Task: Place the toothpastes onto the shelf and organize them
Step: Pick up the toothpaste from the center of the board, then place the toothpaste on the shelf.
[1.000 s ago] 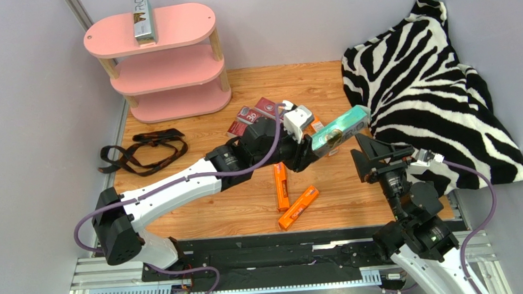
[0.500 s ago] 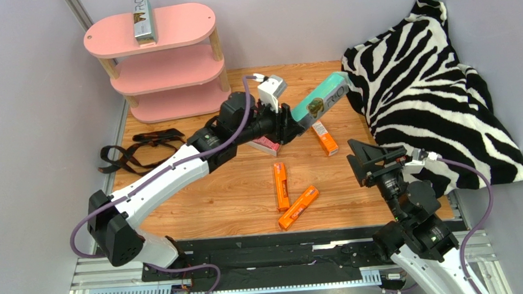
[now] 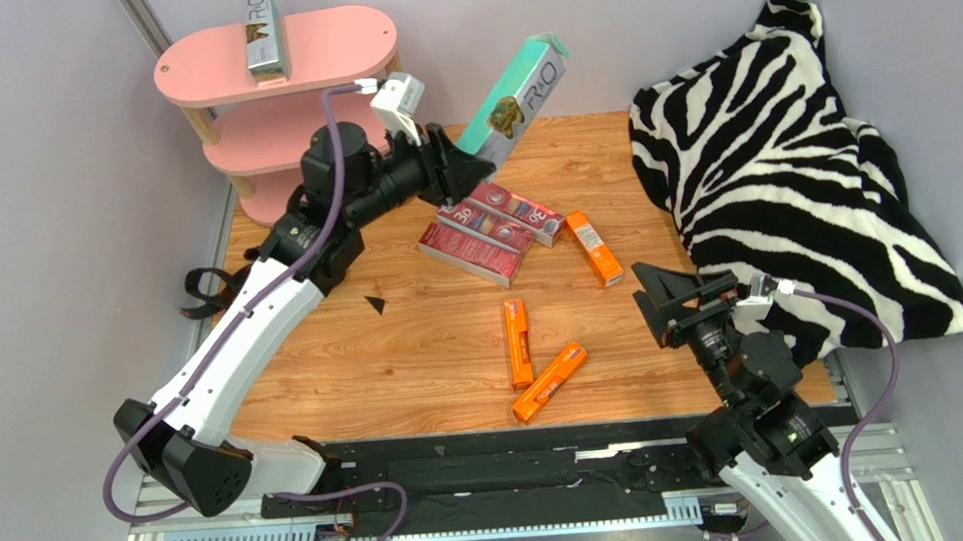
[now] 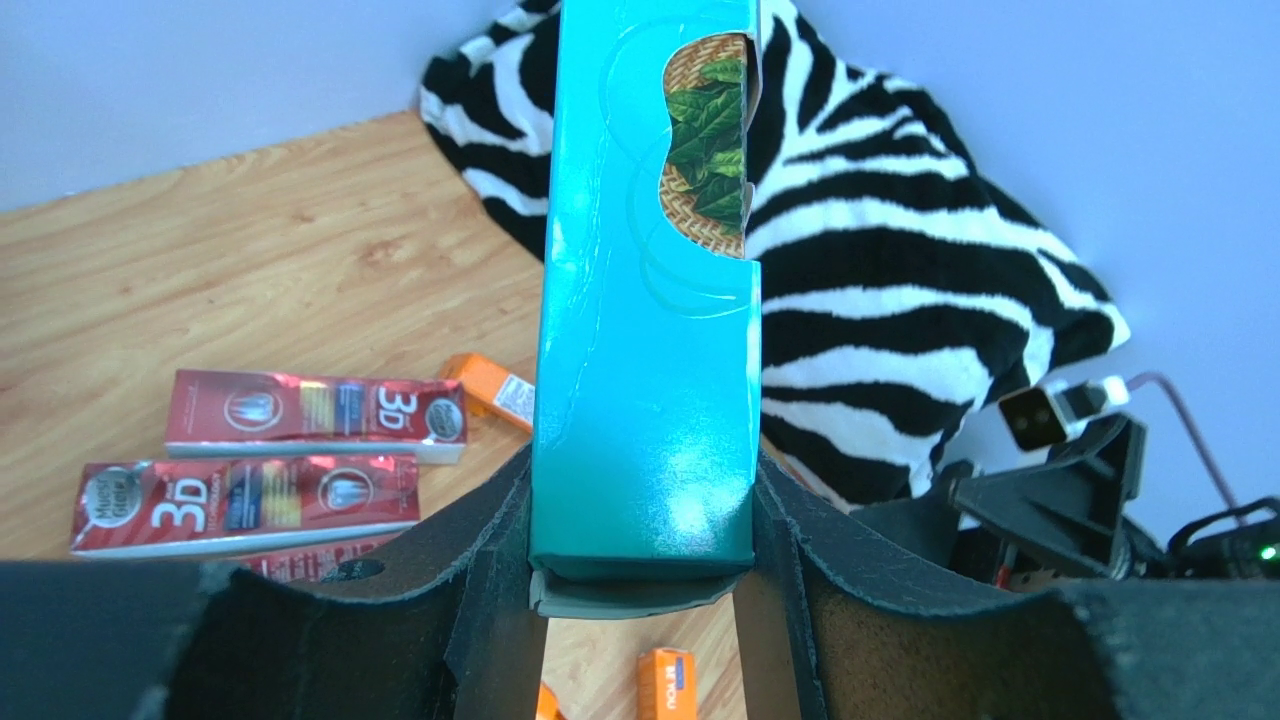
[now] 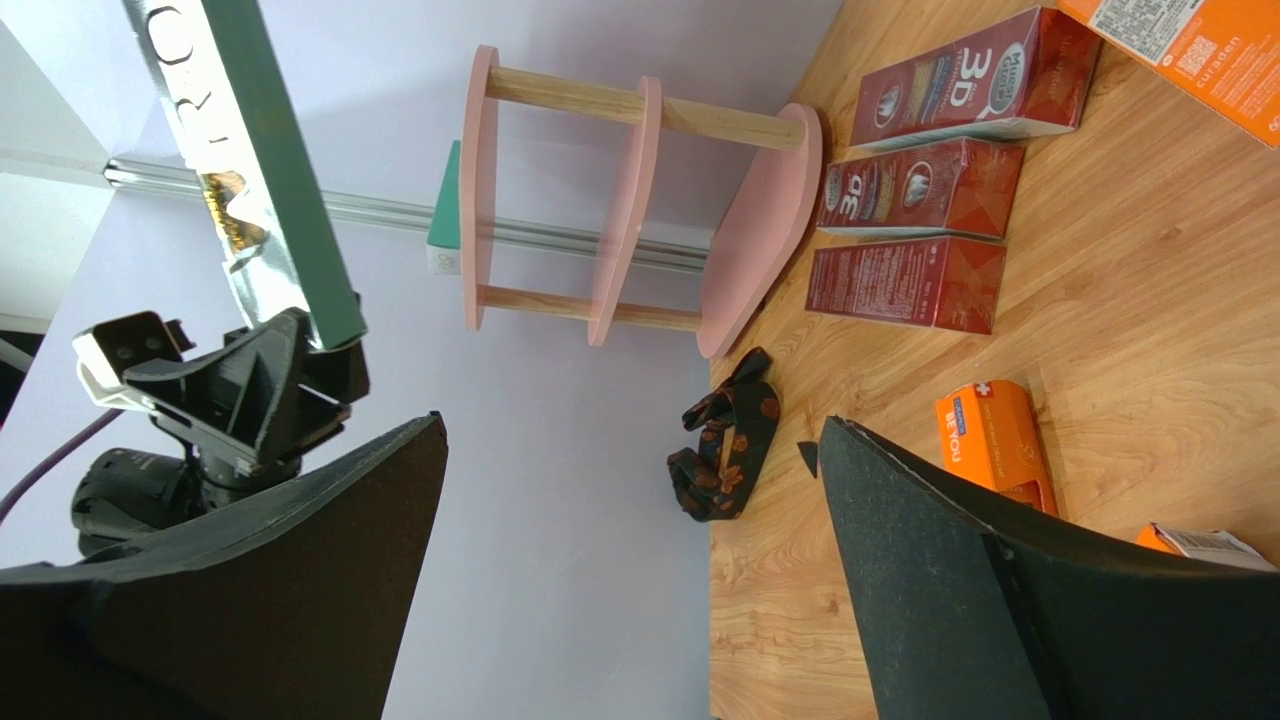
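My left gripper (image 3: 471, 167) is shut on a silver-grey and teal toothpaste carton (image 3: 517, 95) and holds it tilted in the air, just right of the pink shelf (image 3: 336, 41). The left wrist view shows the carton (image 4: 646, 300) clamped between both fingers. A second silver-grey carton (image 3: 263, 35) lies on the shelf's top board. Three dark red cartons (image 3: 483, 231) lie together on the wooden floor. Three orange cartons (image 3: 591, 248) (image 3: 518, 342) (image 3: 549, 382) lie nearer my right gripper (image 3: 667, 307), which is open and empty, low at the right.
A zebra-print cloth (image 3: 791, 152) is heaped at the right. A black strap (image 3: 268, 279) lies at the left below the shelf. A small black scrap (image 3: 375, 305) lies on the floor. Grey walls close in the left, back and right.
My left arm has swung up and to the left with the teal carton, from over the floor's middle towards the shelf, uncovering the dark red cartons. The right gripper has barely shifted.
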